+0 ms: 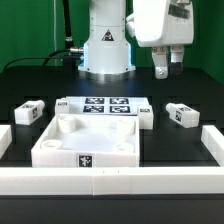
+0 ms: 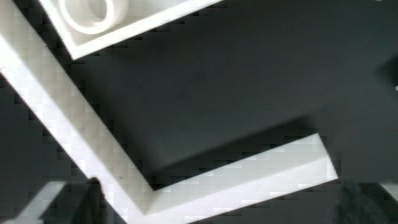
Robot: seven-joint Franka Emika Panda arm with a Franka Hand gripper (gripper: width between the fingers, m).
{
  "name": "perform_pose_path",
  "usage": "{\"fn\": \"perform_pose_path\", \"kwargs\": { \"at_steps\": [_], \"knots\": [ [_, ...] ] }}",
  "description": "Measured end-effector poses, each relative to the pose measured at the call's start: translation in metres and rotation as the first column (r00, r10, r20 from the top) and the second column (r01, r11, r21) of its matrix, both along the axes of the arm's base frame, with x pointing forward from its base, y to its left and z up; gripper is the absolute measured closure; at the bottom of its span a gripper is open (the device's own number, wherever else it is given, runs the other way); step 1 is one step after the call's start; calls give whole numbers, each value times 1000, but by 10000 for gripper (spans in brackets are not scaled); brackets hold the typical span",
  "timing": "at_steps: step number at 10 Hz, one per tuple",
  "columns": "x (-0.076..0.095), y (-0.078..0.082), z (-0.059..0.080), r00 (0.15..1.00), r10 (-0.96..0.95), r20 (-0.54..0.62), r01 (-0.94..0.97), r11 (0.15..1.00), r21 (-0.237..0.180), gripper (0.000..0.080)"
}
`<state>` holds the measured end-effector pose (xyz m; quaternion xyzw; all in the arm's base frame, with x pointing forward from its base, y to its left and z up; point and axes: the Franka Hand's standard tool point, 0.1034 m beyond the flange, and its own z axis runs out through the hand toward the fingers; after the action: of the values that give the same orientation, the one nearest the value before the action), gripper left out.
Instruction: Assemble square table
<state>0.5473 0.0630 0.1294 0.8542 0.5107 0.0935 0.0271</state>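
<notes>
The white square table top (image 1: 88, 142) lies tray-side up at the front middle, with round corner sockets and a tag on its front wall. One corner socket also shows in the wrist view (image 2: 89, 12). White tagged legs lie loose: one at the exterior view's left (image 1: 28, 112), one at its right (image 1: 182, 114), and one against the top's right rear corner (image 1: 146, 118). My gripper (image 1: 166, 70) hangs high above the table at the right rear. It is open and empty. Its dark fingertips (image 2: 50, 205) show far apart in the wrist view.
The marker board (image 1: 105, 104) lies behind the table top. White border rails run along the front (image 1: 110, 182) and right (image 1: 212, 146), and their corner shows in the wrist view (image 2: 143, 185). The robot base (image 1: 105, 45) stands at the rear middle.
</notes>
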Motion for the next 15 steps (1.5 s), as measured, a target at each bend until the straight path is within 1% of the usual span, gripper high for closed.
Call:
{"fn": "perform_pose_path", "kwargs": {
  "at_steps": [1,4,5,6,7,9,12,13,15],
  "knots": [
    [0,0,0,1000,2,6,-2,1000,5,150],
    [0,-1,-1,1000,2,5,-2,1000,5,150],
    [-2,-4,-2,997,73,6,-73,997,-20,150],
    [-7,-12,-4,985,173,-3,-172,983,-58,150],
    [-9,-20,-6,971,239,-15,-240,967,-84,150],
    [-13,-38,-14,955,293,-36,-295,950,-98,150],
    [-13,-38,-14,961,276,-35,-278,956,-94,150],
    [-14,-40,-15,956,290,-37,-292,951,-97,150],
    [-34,-71,-34,955,288,-69,-293,951,-100,150]
  ]
}}
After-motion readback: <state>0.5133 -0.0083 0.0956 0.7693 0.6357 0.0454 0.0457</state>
